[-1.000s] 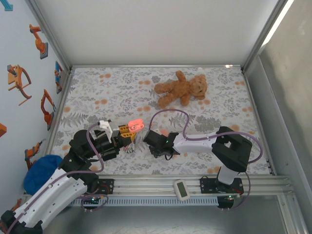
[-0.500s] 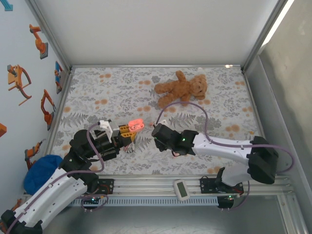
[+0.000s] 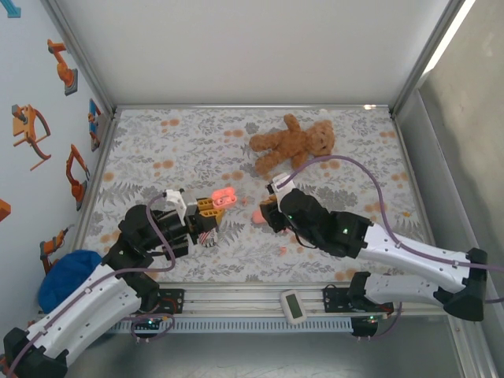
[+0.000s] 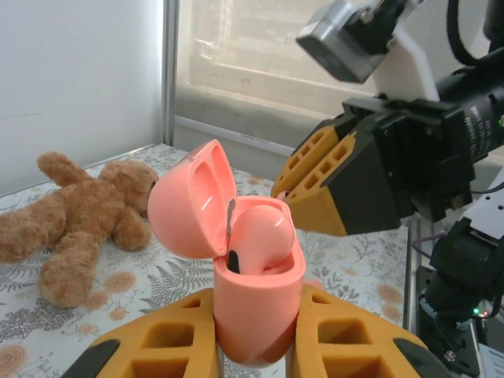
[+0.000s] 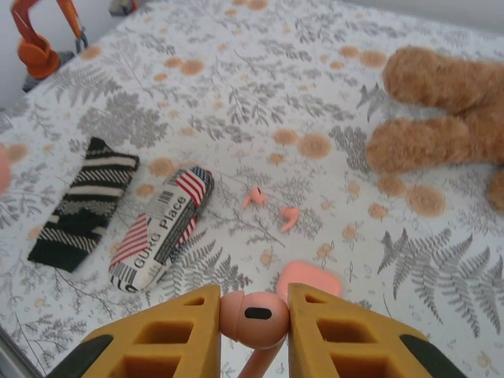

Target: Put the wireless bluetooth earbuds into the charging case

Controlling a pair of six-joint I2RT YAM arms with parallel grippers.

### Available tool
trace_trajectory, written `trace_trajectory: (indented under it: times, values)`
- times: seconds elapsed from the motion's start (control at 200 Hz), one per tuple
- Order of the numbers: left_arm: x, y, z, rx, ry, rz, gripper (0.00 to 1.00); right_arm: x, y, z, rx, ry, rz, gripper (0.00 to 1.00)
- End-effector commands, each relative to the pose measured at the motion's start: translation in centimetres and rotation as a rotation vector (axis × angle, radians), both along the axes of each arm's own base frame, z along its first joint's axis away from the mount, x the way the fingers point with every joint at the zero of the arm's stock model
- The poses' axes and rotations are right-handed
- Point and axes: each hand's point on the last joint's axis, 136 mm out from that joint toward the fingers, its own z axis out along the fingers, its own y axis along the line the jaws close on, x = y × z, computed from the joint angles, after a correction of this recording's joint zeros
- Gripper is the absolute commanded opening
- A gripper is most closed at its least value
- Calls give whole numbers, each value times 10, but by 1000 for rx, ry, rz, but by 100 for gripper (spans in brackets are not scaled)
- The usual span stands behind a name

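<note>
My left end effector [image 4: 257,335] clamps the open charging case [image 4: 260,287], one earbud [image 4: 264,236] seated; my right end effector [image 5: 253,307] pinches another earbud [image 5: 252,319].

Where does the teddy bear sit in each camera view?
Top external: teddy bear above centre, slightly right.
Left wrist: teddy bear at left, beyond the open pink case.
Right wrist: teddy bear in the upper right corner.
Shared landmark: the floral cloth under it.
</note>
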Motion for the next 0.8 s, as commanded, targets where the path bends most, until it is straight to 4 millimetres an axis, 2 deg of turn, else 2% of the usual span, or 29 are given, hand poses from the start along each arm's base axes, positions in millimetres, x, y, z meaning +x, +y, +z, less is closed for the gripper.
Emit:
trace_trajectory:
  times: [0.0,0.12,0.381,0.791]
  values:
    - [-2,-5,13,-47,-17,-27,4,5,8,51,99,-150,40,24]
    - [0,-9,15,-57,-13,-40,4,1,17,75,160,-221,102,24]
    - [3,-19,19,-67,6,-72,4,-7,38,109,264,-341,210,24]
    - [3,-28,37,-117,67,-93,3,0,54,123,304,-386,213,24]
